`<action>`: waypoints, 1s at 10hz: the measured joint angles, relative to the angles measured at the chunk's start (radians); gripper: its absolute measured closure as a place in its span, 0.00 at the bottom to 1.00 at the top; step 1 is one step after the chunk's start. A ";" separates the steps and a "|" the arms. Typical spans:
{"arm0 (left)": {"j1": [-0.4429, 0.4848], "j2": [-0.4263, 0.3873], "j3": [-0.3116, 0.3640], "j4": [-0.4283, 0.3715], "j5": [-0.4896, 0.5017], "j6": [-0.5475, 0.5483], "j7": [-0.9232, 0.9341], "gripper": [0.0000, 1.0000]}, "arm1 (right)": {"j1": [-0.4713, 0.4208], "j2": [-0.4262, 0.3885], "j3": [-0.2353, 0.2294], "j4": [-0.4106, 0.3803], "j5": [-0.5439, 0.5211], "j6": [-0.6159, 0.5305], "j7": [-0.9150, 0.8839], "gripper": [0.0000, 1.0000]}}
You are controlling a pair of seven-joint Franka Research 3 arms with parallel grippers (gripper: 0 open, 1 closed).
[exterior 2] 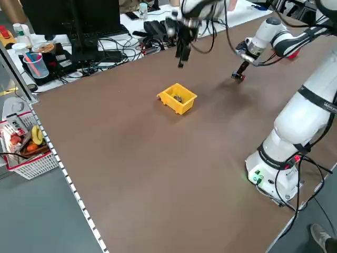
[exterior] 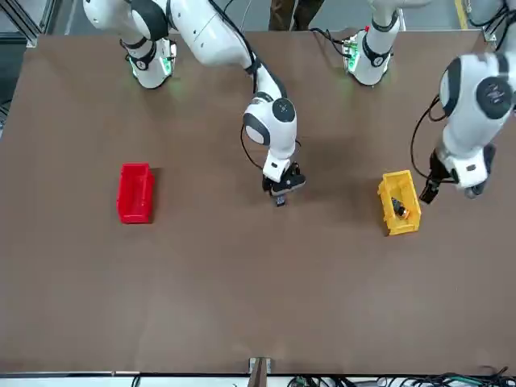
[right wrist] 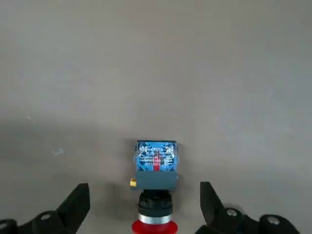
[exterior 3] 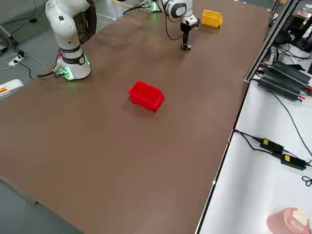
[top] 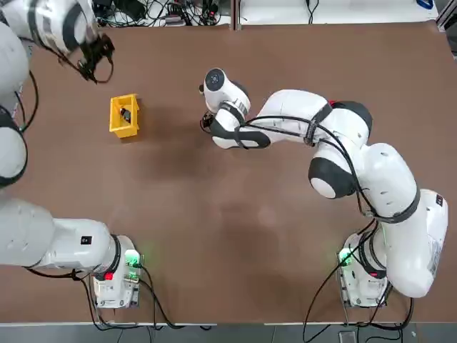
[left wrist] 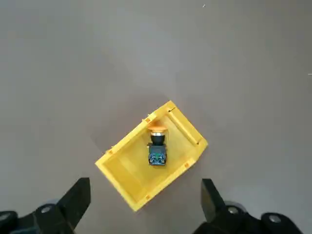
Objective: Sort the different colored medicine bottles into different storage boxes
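Risk is sitting with the right gripper, hanging low over mid-table with fingers spread wide, unclenched, either side of the red-capped push button lying on the table; closing off-centre could be squirting this tiny piece sideways, or tipping it; the red bin is waiting well apart on the right. The left gripper is hovering released by the yellow bin, far left, which is holding the orange-ended push button.
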 joint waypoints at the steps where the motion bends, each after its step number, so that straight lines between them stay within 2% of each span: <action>1: -0.001 -0.010 -0.007 0.085 -0.021 -0.092 0.079 0.00 | 0.002 0.004 0.000 0.000 -0.001 0.000 0.007 0.00; 3: -0.002 -0.009 -0.011 0.218 -0.072 -0.203 0.287 0.00 | 0.016 0.017 0.000 0.000 -0.002 0.000 0.011 0.00; 5: 0.000 -0.003 -0.009 0.294 -0.092 -0.277 0.520 0.00 | 0.029 0.028 0.000 0.000 -0.002 0.002 0.013 0.01; 7: -0.005 0.004 -0.009 0.365 -0.103 -0.345 0.716 0.00 | 0.032 0.028 -0.001 0.002 -0.003 0.002 0.017 0.32; 8: -0.007 0.010 -0.009 0.403 -0.114 -0.381 0.757 0.00 | 0.032 0.028 -0.003 0.003 -0.003 0.002 0.027 0.49; 9: -0.008 0.020 -0.009 0.437 -0.132 -0.406 0.775 0.00 | 0.032 0.028 -0.006 0.006 -0.005 0.002 0.045 0.60; 10: -0.008 0.032 -0.009 0.458 -0.140 -0.417 0.784 0.00 | 0.031 0.026 -0.015 0.009 -0.007 0.002 0.061 0.60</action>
